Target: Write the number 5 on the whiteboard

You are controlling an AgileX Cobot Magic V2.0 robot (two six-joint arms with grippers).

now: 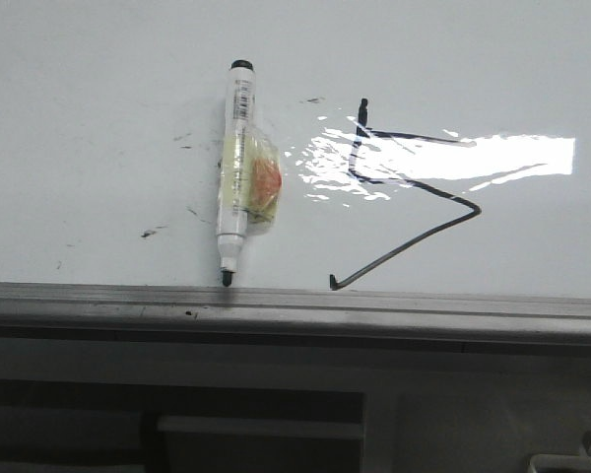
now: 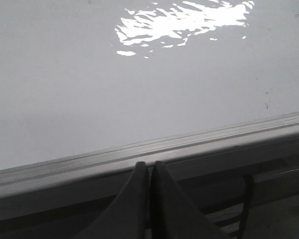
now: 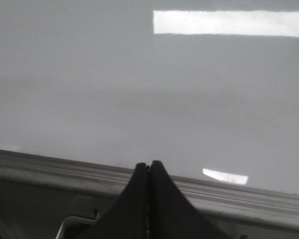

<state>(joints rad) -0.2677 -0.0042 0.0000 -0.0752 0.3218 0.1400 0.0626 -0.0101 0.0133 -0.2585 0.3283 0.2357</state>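
Observation:
The glossy whiteboard [image 1: 98,79] fills the front view, with a grey metal edge strip [image 1: 295,307] along its near side. An angular black number 5 [image 1: 414,212] is drawn on it right of centre, partly under bright glare. A white marker [image 1: 236,168] with a taped yellowish and orange wrap lies on the board left of the 5, its tip toward the edge strip. No gripper shows in the front view. My left gripper [image 2: 149,166] is shut and empty, at the board's edge strip [image 2: 139,152]. My right gripper [image 3: 149,165] is shut and empty, also at the edge strip [image 3: 50,167].
Small dark smudges [image 1: 153,233] dot the board left of the marker. Below the edge strip a dark frame and a pale ledge [image 1: 256,426] show. Glare patches lie on the board [image 2: 179,20] [image 3: 229,23].

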